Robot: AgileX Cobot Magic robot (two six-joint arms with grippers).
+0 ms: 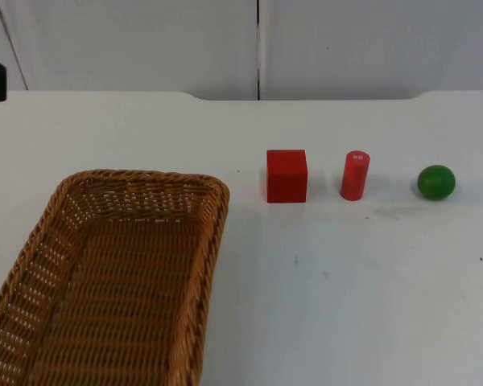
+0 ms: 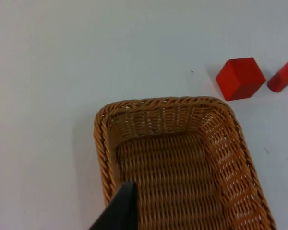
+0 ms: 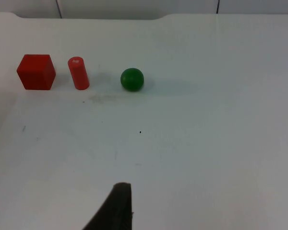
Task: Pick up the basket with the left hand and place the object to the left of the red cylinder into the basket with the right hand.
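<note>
Beside red cylinder (image 1: 355,175): cube (image 1: 286,176), ball (image 1: 436,182).

We see a green ball (image 1: 436,182) at the right of the top view, resting on the white table (image 1: 346,289), before the grey partition wall (image 1: 145,40).

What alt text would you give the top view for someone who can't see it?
An empty wicker basket sits on a white table. To its right, apart from it, a red cube, an upright red cylinder and a green ball stand in a row.
</note>
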